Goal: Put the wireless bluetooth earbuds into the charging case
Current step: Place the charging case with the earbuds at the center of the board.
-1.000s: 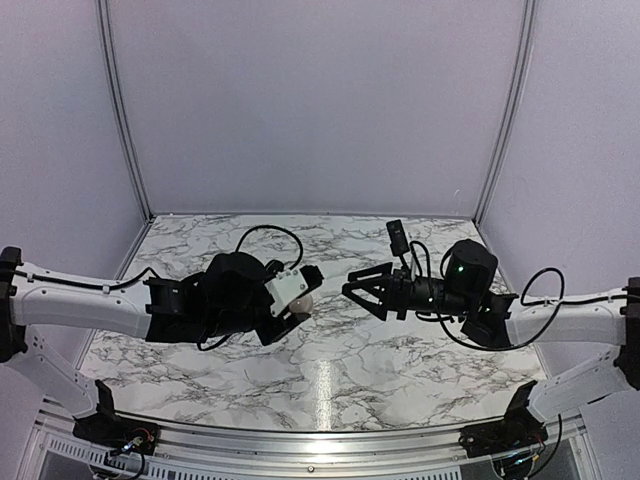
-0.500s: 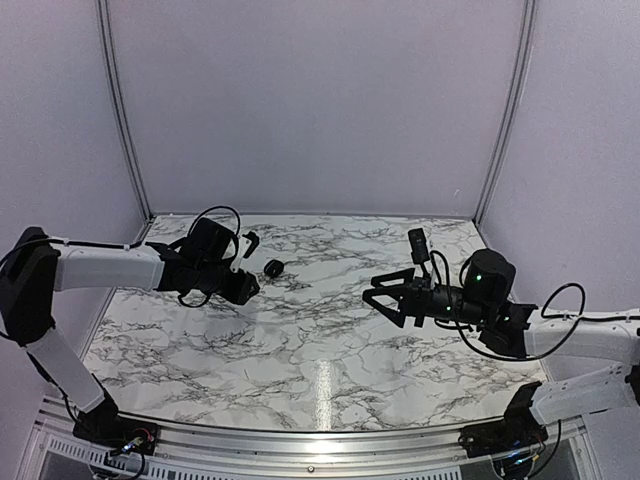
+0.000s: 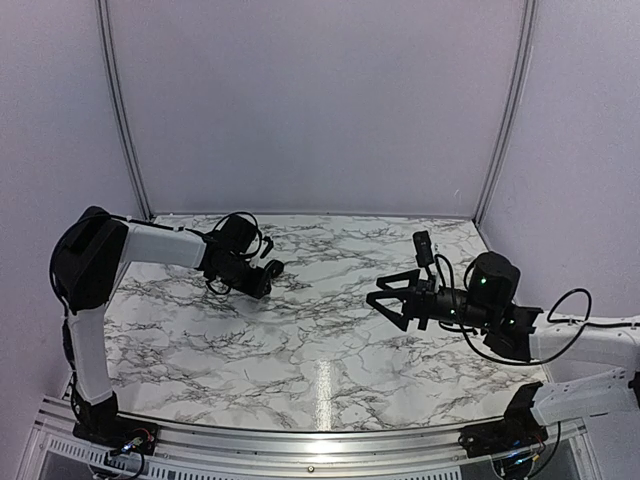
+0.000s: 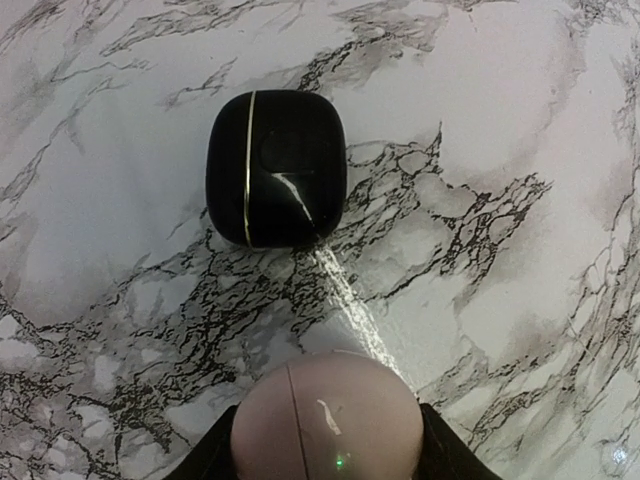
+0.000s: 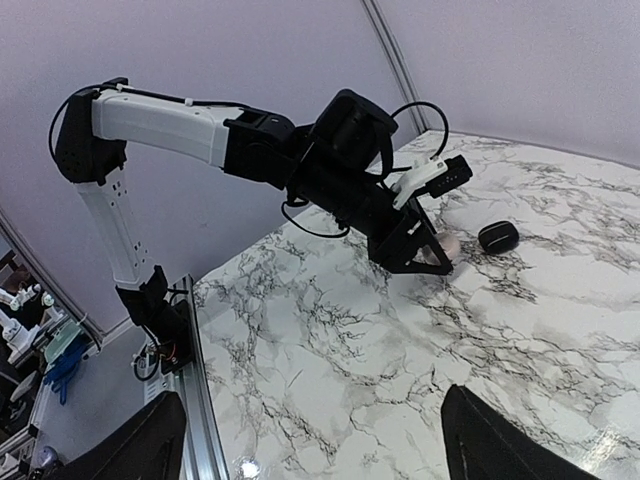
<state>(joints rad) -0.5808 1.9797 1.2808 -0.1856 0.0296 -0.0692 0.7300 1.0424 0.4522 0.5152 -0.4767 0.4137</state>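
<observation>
Soft, even overhead light with a lilac cast leaves a pale glare streak on the glossy marble surface and only faint shadows. The top view bows the corner posts at its edges. The left wrist view is sharp, with small highlights on the black case and the charging case.

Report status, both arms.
Left gripper shut on case, lid closed. Right gripper open, empty. Black puck on table ahead of case. Earbuds not in sight.
</observation>
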